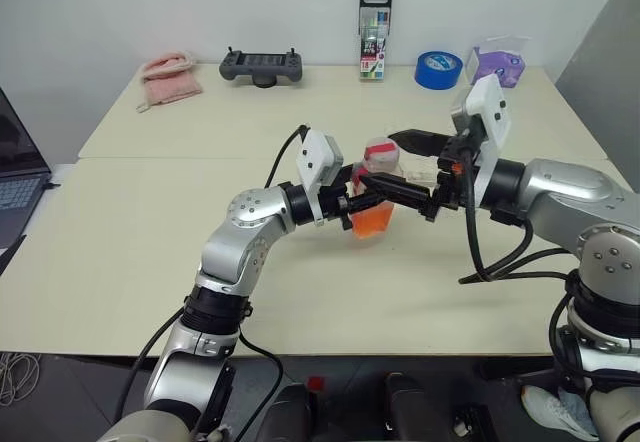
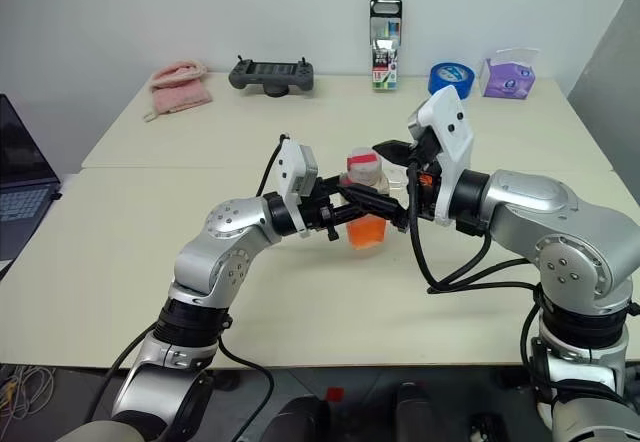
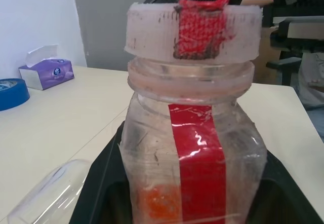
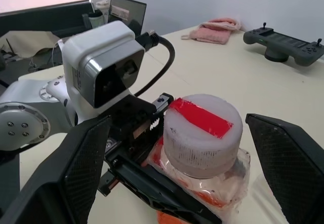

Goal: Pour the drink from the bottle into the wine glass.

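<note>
Two grippers: left gripper clamped on bottle, upright above the table
right gripper: wide open, empty, fingers either side of cap
next, I'd guess: close on cap

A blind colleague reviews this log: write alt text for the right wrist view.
The right gripper stands open on either side of the bottle's white, red-taped cap, not touching it. The left gripper is shut on the bottle over a pale table.

Left gripper clamps bottle upright above table; right gripper open at cap.
</note>
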Motion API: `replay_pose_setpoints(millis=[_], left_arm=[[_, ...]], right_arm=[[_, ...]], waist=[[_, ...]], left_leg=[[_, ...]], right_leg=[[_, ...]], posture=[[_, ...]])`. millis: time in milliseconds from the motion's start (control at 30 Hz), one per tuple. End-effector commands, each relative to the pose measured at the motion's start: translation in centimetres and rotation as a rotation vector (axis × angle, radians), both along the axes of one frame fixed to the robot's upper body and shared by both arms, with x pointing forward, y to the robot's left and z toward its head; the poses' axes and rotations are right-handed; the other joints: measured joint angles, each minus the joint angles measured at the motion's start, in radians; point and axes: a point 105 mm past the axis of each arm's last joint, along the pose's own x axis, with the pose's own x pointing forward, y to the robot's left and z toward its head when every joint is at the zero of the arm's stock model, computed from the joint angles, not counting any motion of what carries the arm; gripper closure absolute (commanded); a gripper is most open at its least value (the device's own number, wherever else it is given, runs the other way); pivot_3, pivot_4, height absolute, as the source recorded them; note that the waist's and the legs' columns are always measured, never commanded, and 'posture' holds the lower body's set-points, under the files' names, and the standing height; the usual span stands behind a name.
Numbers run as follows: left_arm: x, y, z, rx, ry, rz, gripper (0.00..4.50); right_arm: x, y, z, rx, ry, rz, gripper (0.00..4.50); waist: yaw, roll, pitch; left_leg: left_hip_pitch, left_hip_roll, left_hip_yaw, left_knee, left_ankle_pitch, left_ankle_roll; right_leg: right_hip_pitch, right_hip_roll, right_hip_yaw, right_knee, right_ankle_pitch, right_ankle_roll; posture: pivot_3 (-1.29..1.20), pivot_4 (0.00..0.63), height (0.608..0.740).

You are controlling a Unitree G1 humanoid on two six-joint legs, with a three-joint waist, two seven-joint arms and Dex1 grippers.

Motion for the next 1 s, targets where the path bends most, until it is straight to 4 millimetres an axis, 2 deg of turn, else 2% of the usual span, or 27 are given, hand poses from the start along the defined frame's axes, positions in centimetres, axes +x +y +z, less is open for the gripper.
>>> replay_pose_setpoints(millis=[33, 200, 233, 367, 500, 667, 833, 933, 1000], left_arm=[[-0.4, 0.0, 1.9, -0.026, -0.078, -0.009, 2.76], [-0.3, 0.0, 1.8, -0.025, -0.077, -0.006, 2.76], [-0.4, 0.0, 1.8, -0.026, -0.077, -0.007, 2.76], [-0.4, 0.1, 1.8, -0.025, -0.076, -0.006, 2.76], [-0.3, 0.1, 1.8, -0.024, -0.075, -0.004, 2.76], [-0.3, 0.1, 1.7, -0.022, -0.071, -0.004, 2.76], [-0.4, -0.2, 1.6, -0.020, -0.065, -0.019, 2.76], [-0.5, -0.5, 1.6, -0.020, -0.065, -0.034, 2.77], [-0.5, -0.6, 1.6, -0.018, -0.065, -0.036, 2.77]], right_arm=[[0.3, -0.3, 0.8, 0.051, -0.019, -0.039, 0.00], [1.2, -0.3, 0.6, 0.067, 0.003, -0.088, 0.00], [1.3, -0.2, 0.5, 0.064, 0.005, -0.096, 0.17], [1.3, -0.1, 0.6, 0.073, 0.005, -0.100, 1.25], [1.1, 0.0, 0.8, 0.083, 0.000, -0.083, 2.67], [0.4, 0.1, 1.3, 0.075, -0.022, -0.029, 2.69], [-1.6, -0.3, 1.3, -0.037, -0.063, 0.173, 2.69], [-1.0, -1.4, 1.6, -0.091, -0.079, 0.236, 2.69], [0.0, -2.0, 2.6, -0.092, -0.105, 0.240, 2.69]], waist=[[0.000, 0.000, 0.000], [0.000, 0.000, 0.000], [0.000, 0.000, 0.000], [0.000, 0.000, 0.000], [0.000, 0.000, 0.000], [0.000, 0.000, 0.000], [0.000, 0.000, 0.000], [0.000, 0.000, 0.000], [-0.004, 0.000, 0.000]], left_leg=[[0.000, 0.000, 0.000, 0.000, 0.000, 0.000], [0.000, 0.000, 0.000, 0.000, 0.000, 0.000], [0.000, 0.000, 0.000, 0.000, 0.000, 0.000], [0.000, 0.000, 0.000, 0.000, 0.000, 0.000], [0.000, 0.000, 0.000, 0.000, 0.000, 0.000], [0.000, 0.000, 0.000, 0.000, 0.000, 0.000], [0.000, 0.000, 0.002, 0.000, 0.000, 0.000], [0.001, -0.001, 0.005, 0.000, 0.000, 0.001], [0.003, -0.001, 0.007, 0.000, 0.000, 0.001]], right_leg=[[0.000, 0.000, 0.000, 0.000, 0.000, 0.000], [0.000, 0.000, 0.000, 0.000, 0.000, 0.000], [0.000, 0.000, 0.000, 0.000, 0.000, 0.000], [0.000, 0.000, 0.000, 0.000, 0.000, 0.000], [0.000, 0.000, 0.000, 0.000, 0.000, 0.000], [0.000, 0.000, 0.000, 0.000, 0.000, 0.000], [0.001, 0.000, 0.000, -0.001, 0.000, 0.000], [0.002, 0.000, -0.001, -0.002, 0.000, 0.000], [0.003, 0.001, 0.000, -0.002, 0.000, 0.000]], posture=[[0.00, 0.150, 0.740], [0.00, 0.150, 0.740], [0.00, 0.150, 0.740], [0.00, 0.150, 0.740], [0.00, 0.150, 0.740], [0.00, 0.150, 0.740], [0.00, 0.150, 0.740], [0.00, 0.150, 0.740], [0.00, 0.150, 0.740]])
